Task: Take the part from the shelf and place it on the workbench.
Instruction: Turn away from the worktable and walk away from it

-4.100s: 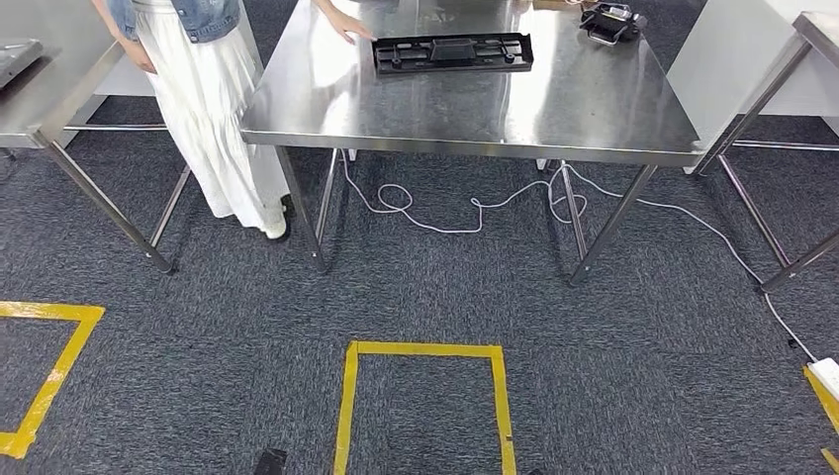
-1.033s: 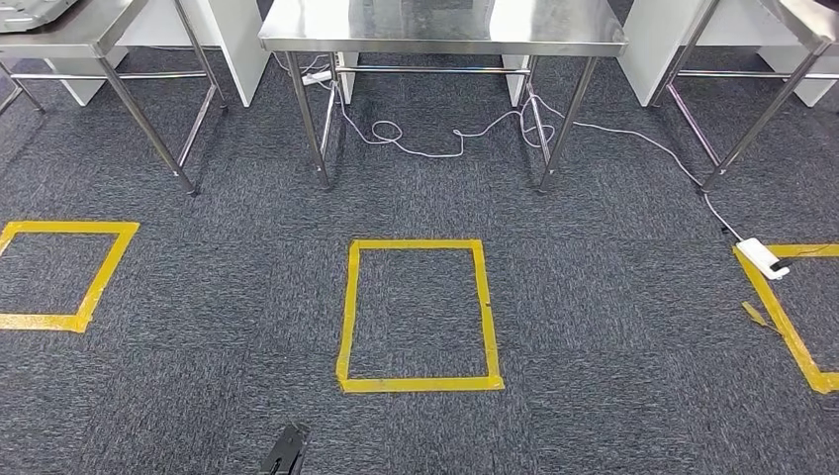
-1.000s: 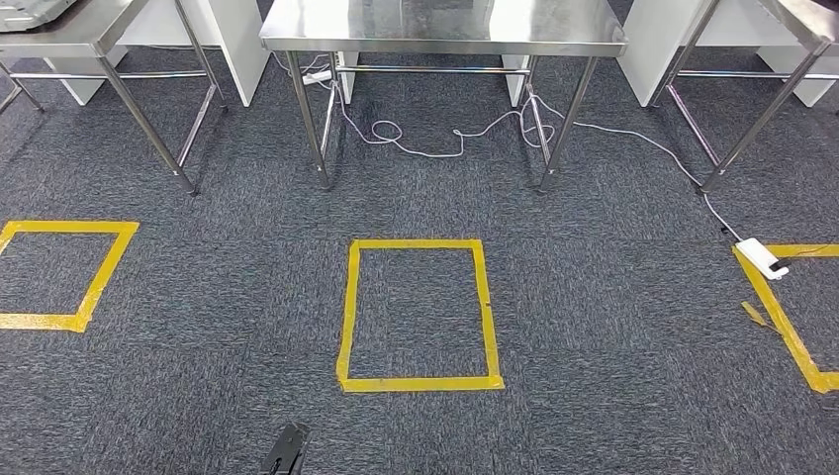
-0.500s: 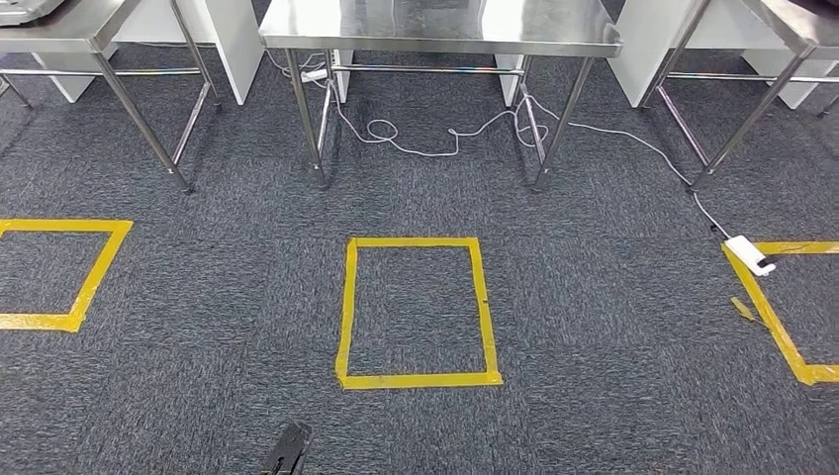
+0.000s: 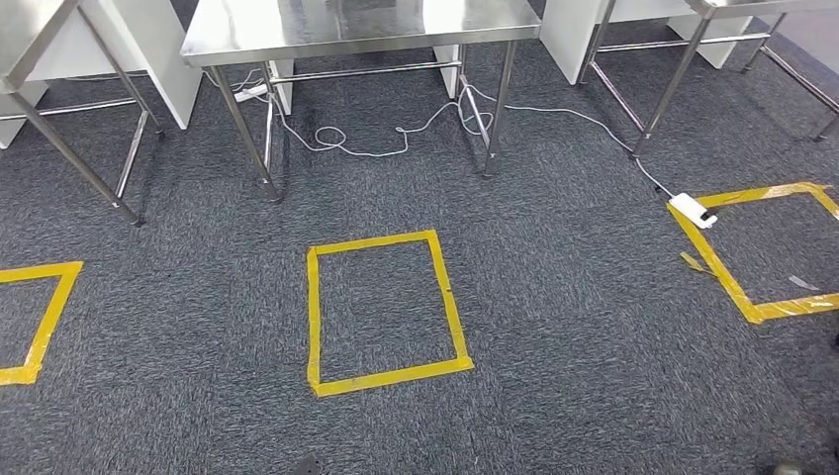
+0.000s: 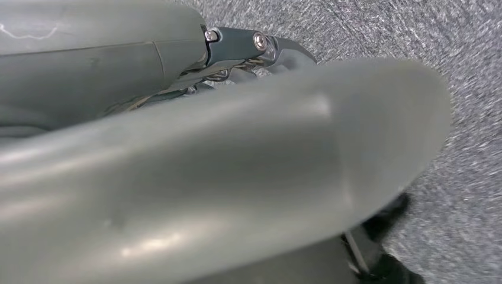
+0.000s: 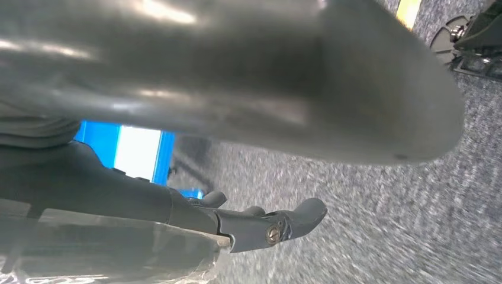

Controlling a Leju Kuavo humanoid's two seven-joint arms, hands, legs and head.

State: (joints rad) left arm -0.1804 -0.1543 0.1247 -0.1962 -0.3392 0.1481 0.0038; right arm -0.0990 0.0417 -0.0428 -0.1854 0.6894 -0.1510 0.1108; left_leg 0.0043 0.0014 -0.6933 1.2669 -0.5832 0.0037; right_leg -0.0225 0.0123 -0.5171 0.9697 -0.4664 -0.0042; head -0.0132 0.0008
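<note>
Workbench [image 5: 356,25] of bare steel stands at the far edge of the grey carpet [image 5: 554,327], beyond a yellow tape square [image 5: 315,317]; where the part lies I cannot tell. Right hand [image 7: 225,89] hangs empty, fingers [image 7: 278,225] spread from the thumb. Left hand [image 6: 237,148]: thumb hides the fingers, so I cannot tell

Each hand, left hand [image 6: 225,177] and right hand [image 7: 237,89], has a thick glossy grey thumb and darker fingers [image 7: 260,225] with silver screws.

Grey carpet floor [image 5: 574,327] carries yellow tape squares [image 5: 384,311], a white cable [image 5: 366,146] upper centre, and steel workbench [image 5: 356,25] legs.
</note>
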